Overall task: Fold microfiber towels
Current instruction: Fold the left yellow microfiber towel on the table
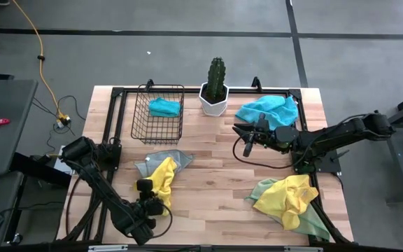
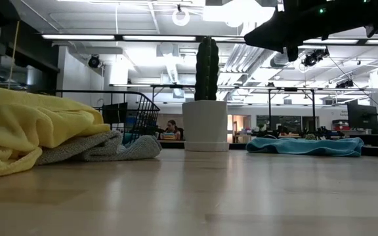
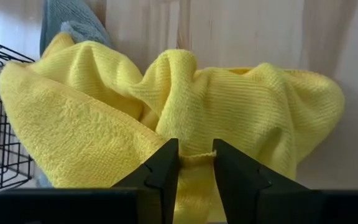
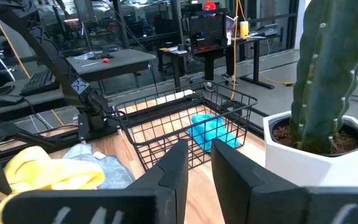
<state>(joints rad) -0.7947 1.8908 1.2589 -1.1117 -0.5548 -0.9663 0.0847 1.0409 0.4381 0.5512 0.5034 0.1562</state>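
A bright yellow towel (image 1: pixel 164 178) lies bunched on a grey towel (image 1: pixel 165 160) at the table's near left; both also show in the low view, the yellow (image 2: pixel 31 124) on the grey (image 2: pixel 110 147). My left gripper (image 1: pixel 150 187) sits at the yellow towel's near side and is part open around it (image 3: pixel 196 163). My right gripper (image 1: pixel 246 142) hangs above mid-table, shut and empty (image 4: pixel 199 167), pointing toward the basket. A turquoise towel (image 1: pixel 268 109) lies crumpled at the far right. A yellow towel (image 1: pixel 287 197) lies on a pale green one (image 1: pixel 312 222) at the near right. My left gripper has a bit of the yellow towel's near edge (image 3: pixel 197 157) between its two fingers. The fingers come in low from the table's near side, pointing toward the far edge. One layer or several, I cannot tell. The towel lies slack and bunched on the grey towel and the table.
A black wire basket (image 1: pixel 140 120) at the far left holds another turquoise towel (image 1: pixel 165 106). A cactus in a white pot (image 1: pixel 214 100) stands at the far middle. A black frame (image 1: pixel 187 89) runs along the table's far edge. Bare wood (image 1: pixel 215 189) lies between the two towel heaps.
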